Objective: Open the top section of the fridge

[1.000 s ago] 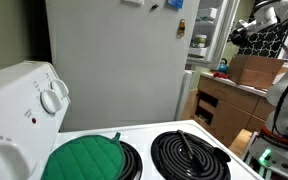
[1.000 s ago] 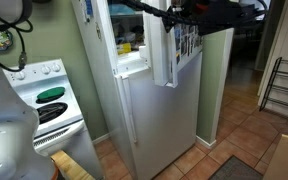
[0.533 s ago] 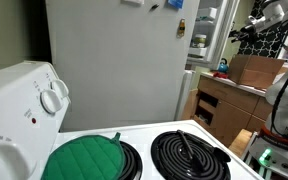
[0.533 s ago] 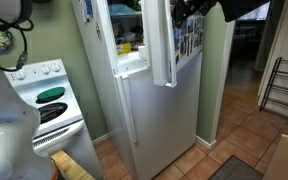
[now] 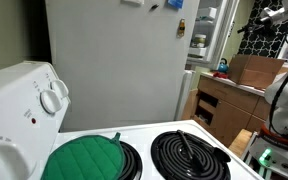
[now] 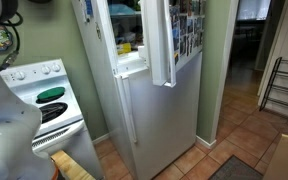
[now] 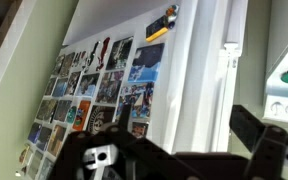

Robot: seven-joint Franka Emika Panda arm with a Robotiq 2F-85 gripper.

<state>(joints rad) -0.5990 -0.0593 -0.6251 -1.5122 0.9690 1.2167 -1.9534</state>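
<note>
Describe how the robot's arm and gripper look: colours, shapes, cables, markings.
The gripper is black and angular, with a small white marking on its body and blocky dark fingers. The arm is smooth, rounded and white; a black cable loops beside it.

Reads pale grey-white over the fridge (image 5: 114,60) side, dotted up high with small blue and yellow magnets (image 5: 180,27). Plain white on the edge-on door of the top section (image 6: 160,45); outer face tiled with a grid of many-coloured photos (image 7: 94,85), mostly red, blue and black. Glossy white for the stove (image 5: 24,110), black for its coil burner (image 5: 189,155), green with diamond quilting for the pot holder (image 5: 84,158). Warm brown wood on the drawer cabinet (image 5: 224,105). Dull olive-green along the wall (image 6: 89,90), terracotta tiles with pale joints across the floor (image 6: 244,130). Black on the pincer (image 7: 179,150).
</note>
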